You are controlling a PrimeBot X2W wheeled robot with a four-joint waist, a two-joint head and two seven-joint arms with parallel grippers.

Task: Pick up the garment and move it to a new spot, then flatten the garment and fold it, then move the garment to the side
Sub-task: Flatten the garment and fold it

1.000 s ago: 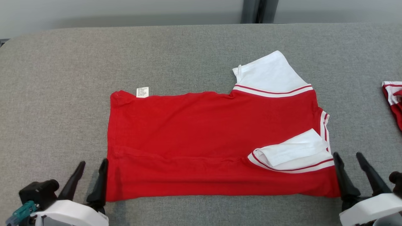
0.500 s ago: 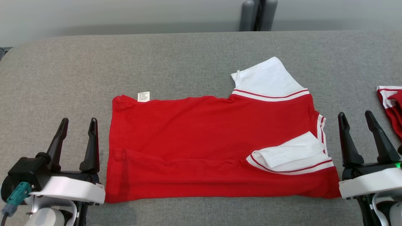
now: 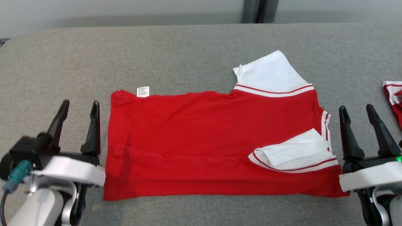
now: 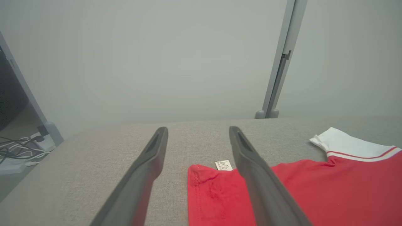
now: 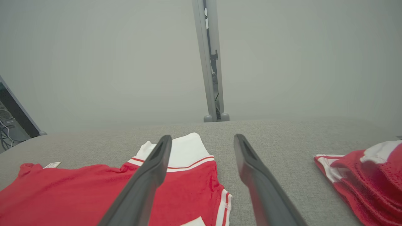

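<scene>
A red garment [image 3: 194, 138] with white sleeves and striped trim lies folded lengthwise on the grey table [image 3: 176, 53]; a white label [image 3: 143, 91] pokes out at its far left corner. One white sleeve [image 3: 292, 152] is folded onto the red cloth, the other [image 3: 270, 73] sticks out at the back. My left gripper [image 3: 80, 106] stands open just left of the garment's left edge, holding nothing. My right gripper [image 3: 356, 111] stands open just right of its right edge, also empty. The left wrist view shows the garment [image 4: 314, 194]; the right wrist view shows it too [image 5: 94, 191].
Another red and white garment [image 3: 394, 100] lies bunched at the table's right edge, close to my right gripper, also visible as a heap [image 5: 364, 179]. A grey post [image 3: 259, 11] stands behind the table. Cables [image 4: 19, 150] lie on the floor beyond the left end.
Both grippers have risen from the garment's near corners, open, and moved forward along its left and right sides. The garment stays flat. The head camera shifted slightly.
</scene>
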